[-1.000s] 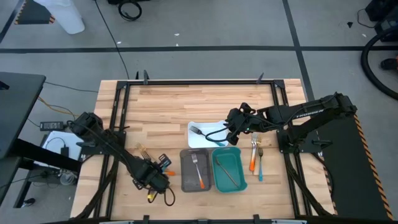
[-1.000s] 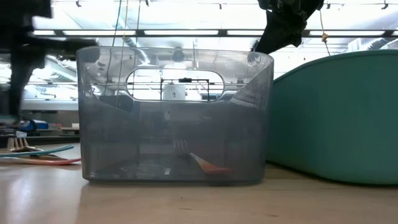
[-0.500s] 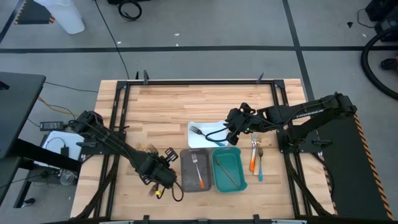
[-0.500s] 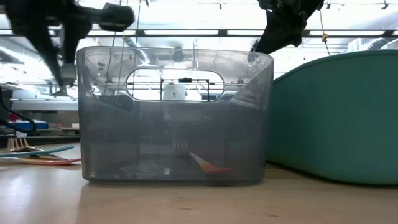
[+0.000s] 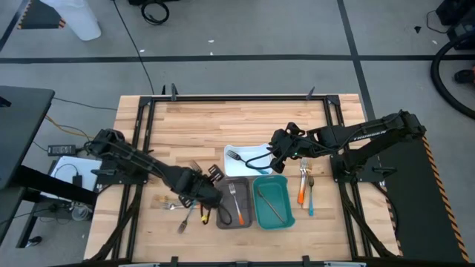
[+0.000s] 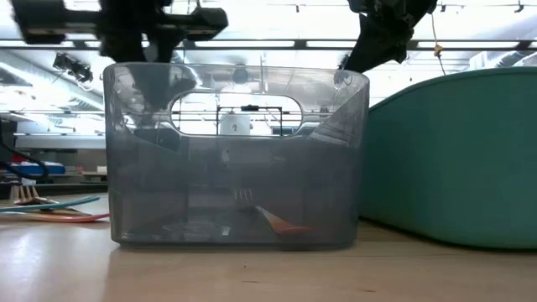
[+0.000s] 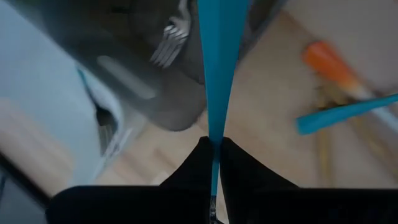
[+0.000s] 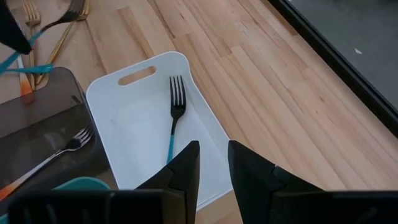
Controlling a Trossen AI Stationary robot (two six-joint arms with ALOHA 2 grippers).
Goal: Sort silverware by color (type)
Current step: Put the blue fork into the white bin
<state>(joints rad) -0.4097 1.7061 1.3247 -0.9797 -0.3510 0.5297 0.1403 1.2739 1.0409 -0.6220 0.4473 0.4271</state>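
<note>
- Carrying a teal utensil (image 7: 219, 74), clenched in the left gripper (image 7: 214, 162), over the grey tray's (image 5: 223, 187) left edge.
- Idling above the white tray (image 8: 205, 130): right gripper (image 8: 212, 163), released, empty.
- Needing next, likely: moving on to the white tray, beside its teal fork (image 8: 174, 115).

From high above we look straight down on the whole table (image 5: 193, 126) and both arms. Down low we sit on the tabletop, very close to the grey tray (image 6: 235, 155), facing the room. Each wrist camera looks past its own fingers. The left one is so close it is blurry; it may share the grey tray too.
</note>
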